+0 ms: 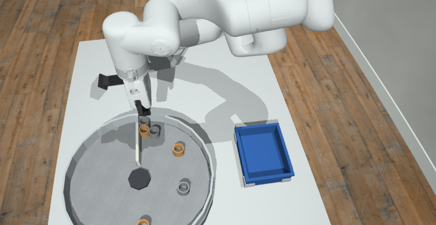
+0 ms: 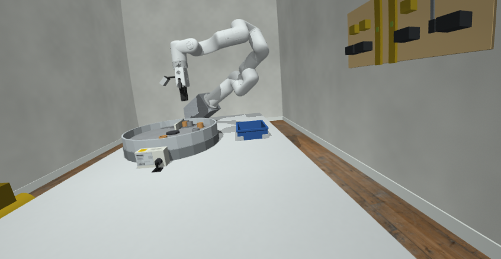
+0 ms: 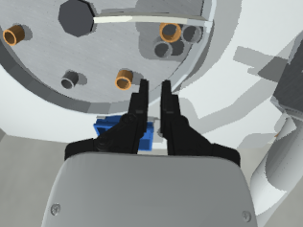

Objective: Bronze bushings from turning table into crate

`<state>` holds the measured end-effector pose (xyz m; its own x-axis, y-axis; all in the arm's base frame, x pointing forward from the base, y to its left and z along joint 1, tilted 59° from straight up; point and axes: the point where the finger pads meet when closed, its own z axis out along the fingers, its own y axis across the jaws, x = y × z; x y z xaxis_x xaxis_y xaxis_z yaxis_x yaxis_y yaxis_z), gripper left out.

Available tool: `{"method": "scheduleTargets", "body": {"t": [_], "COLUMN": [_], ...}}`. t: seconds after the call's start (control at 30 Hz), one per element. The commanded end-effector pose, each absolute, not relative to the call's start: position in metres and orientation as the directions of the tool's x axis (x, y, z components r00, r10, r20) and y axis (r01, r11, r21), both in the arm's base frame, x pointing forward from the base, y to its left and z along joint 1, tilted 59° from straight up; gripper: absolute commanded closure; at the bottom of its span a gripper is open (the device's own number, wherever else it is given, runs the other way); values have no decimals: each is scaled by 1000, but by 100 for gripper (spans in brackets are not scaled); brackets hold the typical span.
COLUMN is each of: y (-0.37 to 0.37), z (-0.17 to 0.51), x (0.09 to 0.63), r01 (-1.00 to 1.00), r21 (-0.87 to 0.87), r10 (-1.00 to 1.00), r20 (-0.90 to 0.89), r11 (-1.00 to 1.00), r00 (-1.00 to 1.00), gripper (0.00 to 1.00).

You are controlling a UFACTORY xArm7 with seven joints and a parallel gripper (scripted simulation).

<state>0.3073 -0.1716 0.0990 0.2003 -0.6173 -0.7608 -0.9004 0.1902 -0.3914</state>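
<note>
a: why's the gripper (image 1: pixel 144 112) (image 2: pixel 184 99) (image 3: pixel 154 91) parked up there?
b: my read, i've got it waiting by the guide bar (image 1: pixel 137 141) (image 2: pixel 178 124) (image 3: pixel 139 19), where parts bunch up on the turning table (image 1: pixel 100 169) (image 2: pixel 206 144) (image 3: pixel 43 56). fingers point down, just a narrow gap open, nothing between them.
a: target?
b: probably the bunched bronze bushing (image 1: pixel 144 134) (image 2: pixel 184 124) (image 3: pixel 170 40). it's below the fingertips, and in the wrist view it's past them, slightly right. bar's on one side, rim steel bushing (image 1: pixel 144 124) (image 3: pixel 192 41) and inner steel bushing (image 1: pixel 154 136) (image 3: pixel 163 56) crowd it. i'd go carefully, could nip steel.
a: other bronze?
b: side bronze bushing (image 1: pixel 178 154) (image 2: pixel 199 125) (image 3: pixel 125 86) sits apart, past the fingertips to the left in wrist view. far bronze bushing (image 1: pixel 143 221) (image 2: pixel 163 136) (image 3: pixel 18 36) is well off, further left. both on the table.
a: crate?
b: blue crate (image 1: pixel 239 153) (image 2: pixel 251 131) (image 3: pixel 98 127) stands beside the table, no bushing visible inside from the top. likely put close for a short carry. i'd open wider before going down.
</note>
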Motion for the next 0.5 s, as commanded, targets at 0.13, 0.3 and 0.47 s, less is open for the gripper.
{"method": "scheduleTargets", "body": {"t": [0.13,0.3,0.47], "y": [-174,-174,-174], "z": [99,99,99], "x": [307,307,307], "r01": [-899,-899,-899], "r21": [-393,-393,-393], "r10": [-620,-620,-620], "r20": [-759,-759,-759], "r11": [192,192,192], "r00": [199,199,199], "gripper": [87,87,87]}}
